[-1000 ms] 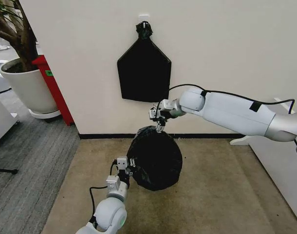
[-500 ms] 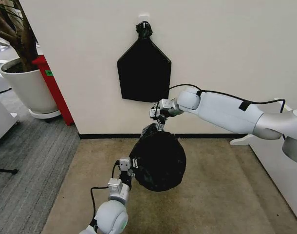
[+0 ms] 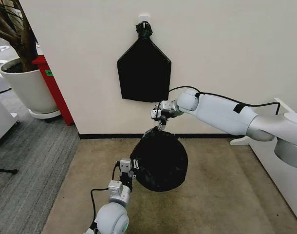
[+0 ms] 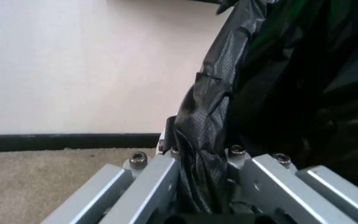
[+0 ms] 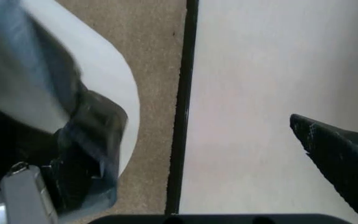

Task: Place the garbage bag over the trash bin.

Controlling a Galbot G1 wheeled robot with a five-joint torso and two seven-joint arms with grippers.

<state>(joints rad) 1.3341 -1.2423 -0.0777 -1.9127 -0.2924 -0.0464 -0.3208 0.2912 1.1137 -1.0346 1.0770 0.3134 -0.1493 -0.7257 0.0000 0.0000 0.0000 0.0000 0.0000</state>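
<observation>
The glossy black garbage bag (image 3: pixel 159 161) is spread in a round dome on the carpet, and it hides the trash bin in the head view. My left gripper (image 3: pixel 132 168) is shut on the bag's near-left edge; the left wrist view shows the crinkled plastic (image 4: pixel 207 154) pinched between the fingers (image 4: pixel 157 182). My right gripper (image 3: pixel 160 125) is open at the bag's far edge, close to the wall. In the right wrist view the cream-white trash bin (image 5: pixel 113 74) curves out from under the black plastic (image 5: pixel 89 140).
A flat black pentagon bundle (image 3: pixel 144 70) hangs on the wall right above the bag. A large white planter with a tree (image 3: pixel 27 87) and a red panel (image 3: pixel 53 87) stand at the left. A dark baseboard (image 3: pixel 104 136) runs along the wall. Open carpet (image 3: pixel 221 195) lies to the right.
The bag has shifted slightly right and down and spread a little wider. Both grippers moved with it, the left keeping its hold.
</observation>
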